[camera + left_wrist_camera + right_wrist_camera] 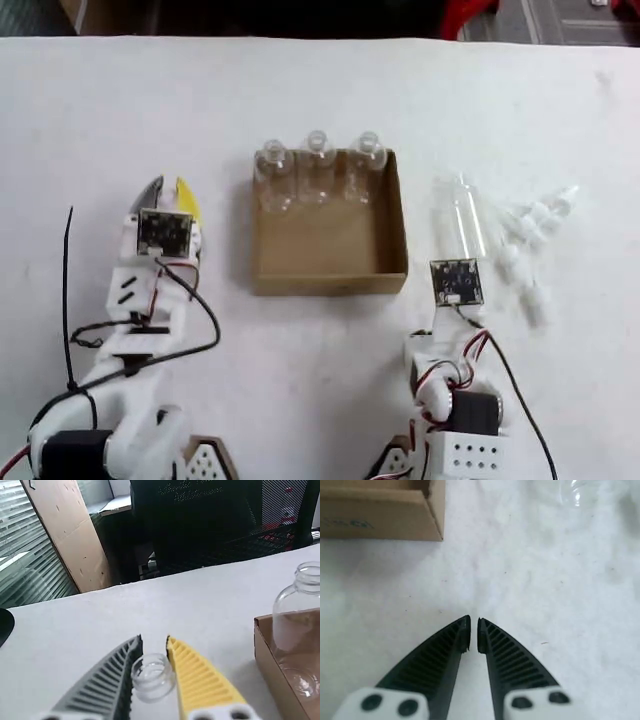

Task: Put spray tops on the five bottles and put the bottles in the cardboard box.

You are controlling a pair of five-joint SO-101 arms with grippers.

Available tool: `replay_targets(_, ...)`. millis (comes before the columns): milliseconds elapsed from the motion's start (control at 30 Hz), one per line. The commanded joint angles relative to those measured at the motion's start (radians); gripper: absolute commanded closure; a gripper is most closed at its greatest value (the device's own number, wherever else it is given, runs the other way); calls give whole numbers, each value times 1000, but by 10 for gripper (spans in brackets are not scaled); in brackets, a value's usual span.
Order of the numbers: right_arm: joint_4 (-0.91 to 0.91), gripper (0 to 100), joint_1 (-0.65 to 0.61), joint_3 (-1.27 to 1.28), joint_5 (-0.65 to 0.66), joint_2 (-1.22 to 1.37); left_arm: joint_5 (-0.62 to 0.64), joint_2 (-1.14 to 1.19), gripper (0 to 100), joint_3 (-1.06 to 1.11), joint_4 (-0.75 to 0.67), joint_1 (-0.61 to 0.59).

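While jaws pinch bottle (pixel 152 676), left arm (pixel 150 300) outstretched

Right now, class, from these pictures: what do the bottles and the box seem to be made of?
The bottles look like clear glass or hard plastic, with a glossy finish: you see straight through them, and highlights show. The look does not settle which of the two it is. The box looks like brown cardboard, matt, with raw cut edges.

The left arm (pixel 135 340) and right arm (pixel 440 395) are white plastic with looping black cables (pixel 205 310). The left claw (pixel 154 640) has one grey ribbed finger (pixel 107 680) and one yellow; the right claw (pixel 474 630) has two black ones.
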Motion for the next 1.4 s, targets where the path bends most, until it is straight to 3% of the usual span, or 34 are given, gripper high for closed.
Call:
replay_targets(0, 5, 982, 8, 9, -5, -5, 3, -1, 976, 3, -12, -8)
replay_targets(233, 5, 982, 8, 9, -5, -5, 94, -1, 848, 5, -6, -27)
replay_targets(1367, 5, 982, 8, 9, -5, -5, 101, -2, 862, 2, -12, -36)
